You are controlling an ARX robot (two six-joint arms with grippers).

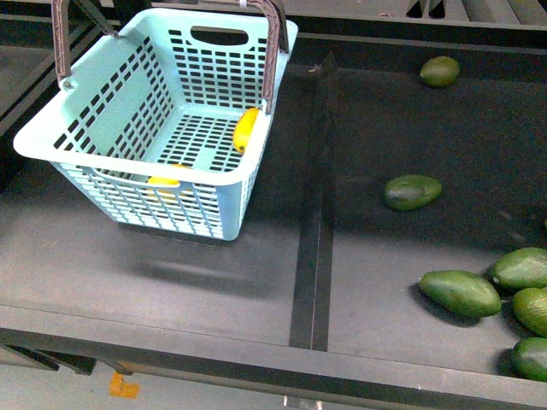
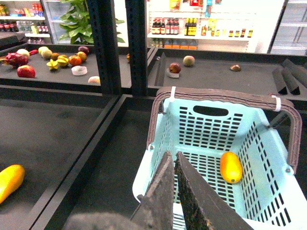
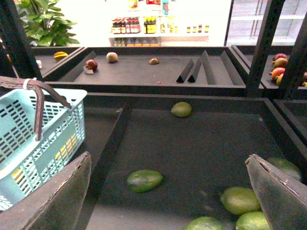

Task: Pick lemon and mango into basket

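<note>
The teal basket (image 1: pixel 85 137) stands at the back left of the shelf, handles up. Inside it a smooth elongated yellow fruit (image 1: pixel 246 128), mango-like, lies against the right wall; the left wrist view shows this fruit (image 2: pixel 230 166) too. A second yellow fruit (image 1: pixel 167 181) lies by the near wall, half hidden, and I cannot tell its kind. My left gripper (image 2: pixel 171 155) is shut and empty, held back in front of the shelf. Another long yellow fruit (image 2: pixel 9 179) lies on the shelf left of the basket. My right gripper (image 3: pixel 168 191) is open, held back in front of the shelf. Neither arm shows in the front view.
Several dark green avocados lie in the right compartment, one alone (image 1: pixel 412 191), one far back (image 1: pixel 439 71), a cluster at the front right (image 1: pixel 461 293). A raised divider (image 1: pixel 314 222) runs between the two compartments. Black uprights (image 2: pixel 103 45) stand behind the basket.
</note>
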